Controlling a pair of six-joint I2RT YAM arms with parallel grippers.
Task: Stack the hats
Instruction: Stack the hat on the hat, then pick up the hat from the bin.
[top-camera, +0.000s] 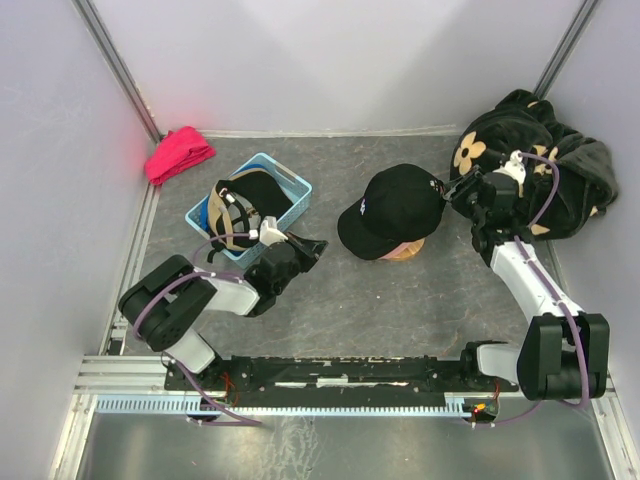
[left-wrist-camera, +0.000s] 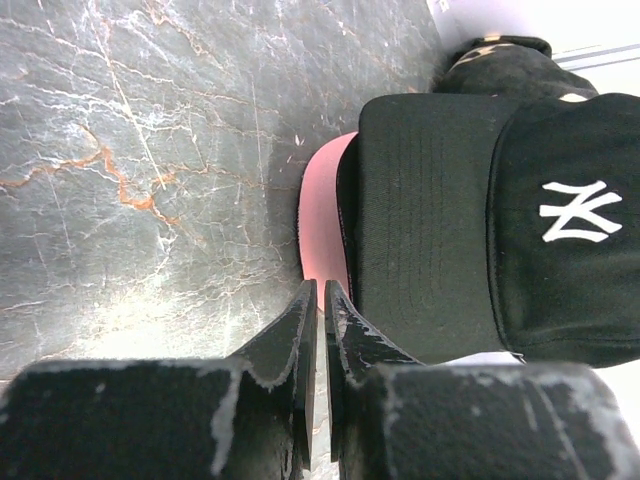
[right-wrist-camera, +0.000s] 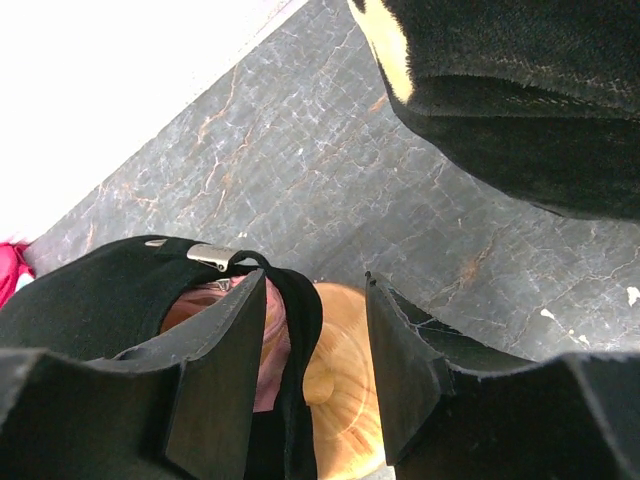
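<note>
Straight ahead of the open right claw (right-wrist-camera: 312, 283): black cap (top-camera: 395, 205) stacked on pink cap (left-wrist-camera: 322, 225), back strap (right-wrist-camera: 290, 300) inside its gap. Brim (left-wrist-camera: 420, 230) pointing away, toward the closed, empty left claw (left-wrist-camera: 320, 290) just short of it. Nearest the right claw.

Two black caps (top-camera: 398, 205) (top-camera: 262, 190), one pink cap (left-wrist-camera: 320, 215), one basket (top-camera: 285, 170), one red cloth (top-camera: 178, 153).

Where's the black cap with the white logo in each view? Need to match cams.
Top external: black logo cap at the table's centre.
Left wrist: right half of the picture, logo showing.
Right wrist: lower left, rear strap and buckle toward the camera.
Shared landmark: black flowered fabric, top right in top external, top edge in left wrist, top right in right wrist.
</note>
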